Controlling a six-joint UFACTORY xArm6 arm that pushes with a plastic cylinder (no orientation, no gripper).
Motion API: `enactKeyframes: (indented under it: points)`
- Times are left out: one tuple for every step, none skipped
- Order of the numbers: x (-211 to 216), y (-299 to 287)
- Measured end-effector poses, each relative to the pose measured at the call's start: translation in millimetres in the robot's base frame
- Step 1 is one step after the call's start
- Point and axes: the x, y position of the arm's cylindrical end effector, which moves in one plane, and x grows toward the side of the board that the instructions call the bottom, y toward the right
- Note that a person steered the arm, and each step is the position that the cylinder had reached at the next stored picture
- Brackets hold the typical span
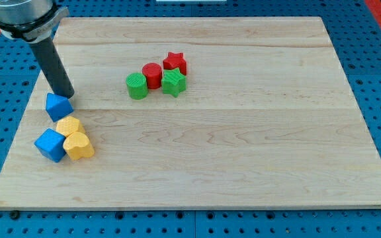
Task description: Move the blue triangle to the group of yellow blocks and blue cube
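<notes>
The blue triangle (57,106) lies at the view's left on the wooden board (243,165). Just below it are two yellow blocks, an upper one (68,126) and a heart-shaped lower one (79,146), with the blue cube (50,145) on their left. The triangle touches or nearly touches the upper yellow block. My tip (65,95) is right at the triangle's upper right edge, touching or nearly touching it.
A green cylinder (136,86), a red cylinder (152,75), a red star (174,63) and a green star (174,82) sit clustered at the view's upper middle. The board's left edge is close to the blue cube.
</notes>
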Motion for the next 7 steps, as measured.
enactKeyframes:
  points:
    - [5,0]
    - [7,0]
    - [19,0]
    - [32,-7]
    - [40,-8]
    - [45,-13]
    - [49,-13]
